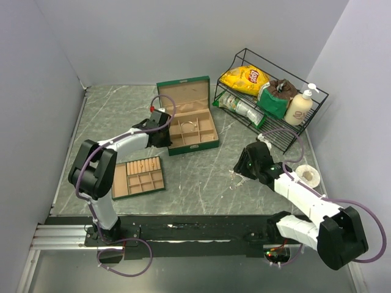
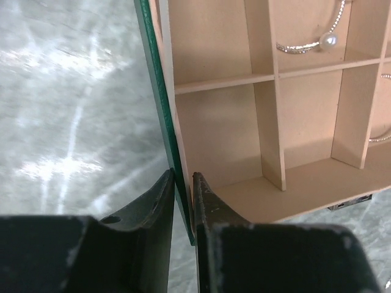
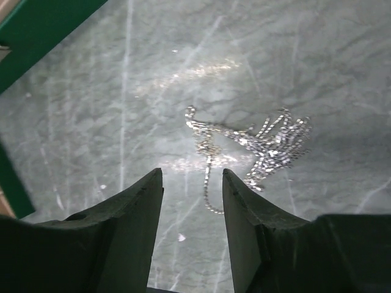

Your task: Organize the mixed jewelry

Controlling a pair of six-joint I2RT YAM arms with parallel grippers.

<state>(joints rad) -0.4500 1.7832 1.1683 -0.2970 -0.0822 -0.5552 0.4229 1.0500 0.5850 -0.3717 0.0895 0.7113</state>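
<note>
Pick step: right gripper [image 3: 192, 174] open, empty; tangled chains [image 3: 256, 143] just ahead of its tips. Left gripper [image 2: 182, 177] pinches green box [image 2: 156, 73] wall. Next: advance, lower, close

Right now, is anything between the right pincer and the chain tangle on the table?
Nothing visible. The right pincer is open, and the chain tangle lies just ahead of its tips, slightly to the right, with only bare table between them. The green box sits off to the left, out of the path.
</note>
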